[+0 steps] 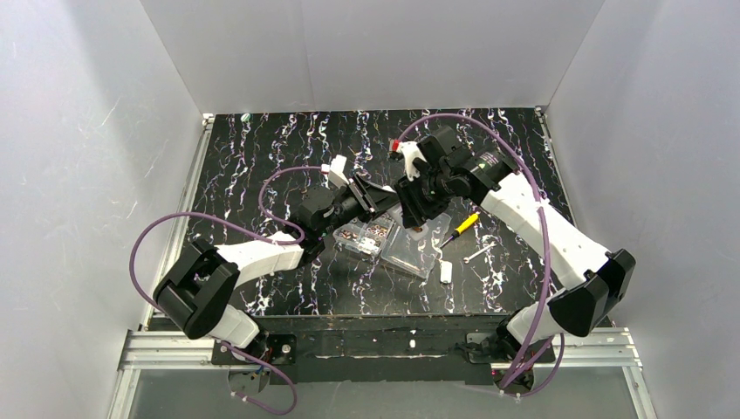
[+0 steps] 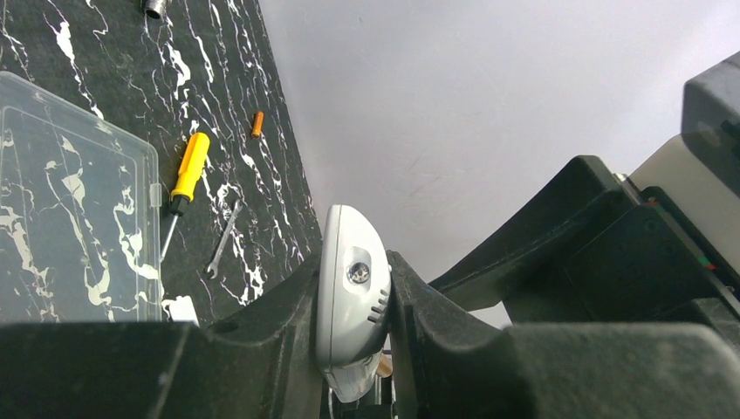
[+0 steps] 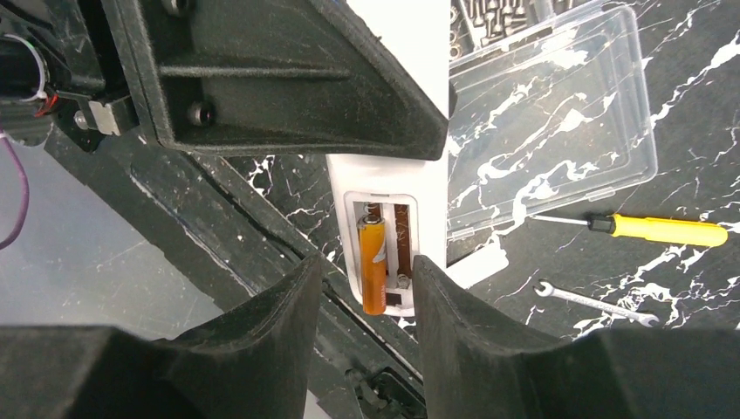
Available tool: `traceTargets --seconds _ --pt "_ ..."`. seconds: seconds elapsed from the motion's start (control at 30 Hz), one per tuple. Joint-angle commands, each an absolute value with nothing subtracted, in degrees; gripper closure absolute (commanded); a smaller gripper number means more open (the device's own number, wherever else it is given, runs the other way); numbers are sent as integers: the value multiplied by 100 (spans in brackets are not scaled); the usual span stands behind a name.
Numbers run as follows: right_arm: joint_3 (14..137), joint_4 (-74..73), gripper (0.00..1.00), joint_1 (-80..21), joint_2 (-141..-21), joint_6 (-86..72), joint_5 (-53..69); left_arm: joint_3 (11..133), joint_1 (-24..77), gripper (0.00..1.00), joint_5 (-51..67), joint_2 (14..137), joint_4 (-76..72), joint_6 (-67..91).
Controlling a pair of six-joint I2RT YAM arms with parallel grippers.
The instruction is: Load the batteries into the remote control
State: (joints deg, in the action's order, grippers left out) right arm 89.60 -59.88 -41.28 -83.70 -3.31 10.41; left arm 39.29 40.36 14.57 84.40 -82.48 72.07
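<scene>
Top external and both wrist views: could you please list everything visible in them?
slim white plastic remote control: one, white, clamped between the left fingers, rear recess open
small orange cylindrical batteries: two, orange; one in the remote's recess, one loose on the table
clear plastic compartmented screw box: one, transparent, lid open, mid-table
yellow-handled screwdriver: one, yellow and black, on the table beside the box
small metal wrench: one, silver, next to the screwdriver
small white plastic piece: one, white, near the box
black marbled table: one, black with white veins
left fingers: two, black, shut on the remote
right fingers: two, black, open, either side of the recess
</scene>
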Motion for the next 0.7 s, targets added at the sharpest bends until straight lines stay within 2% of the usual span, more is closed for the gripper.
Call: traceTargets --seconds 0.0,0.33,0.5,0.67 --pt "9186 -5673 49 -4139 -8079 -405 892 4125 4064 100 1478 8359 -8828 7289" --pt "8911 -4859 48 -4139 -7342 -292 683 4035 4054 100 1239 8273 -8680 7432" --pt "7887 -3853 39 -4131 -6567 168 338 4053 4064 100 1147 8148 -8585 7589" --pt "7069 -3036 40 -4011 -5743 1068 790 4211 4055 100 1273 8073 -8453 7896"
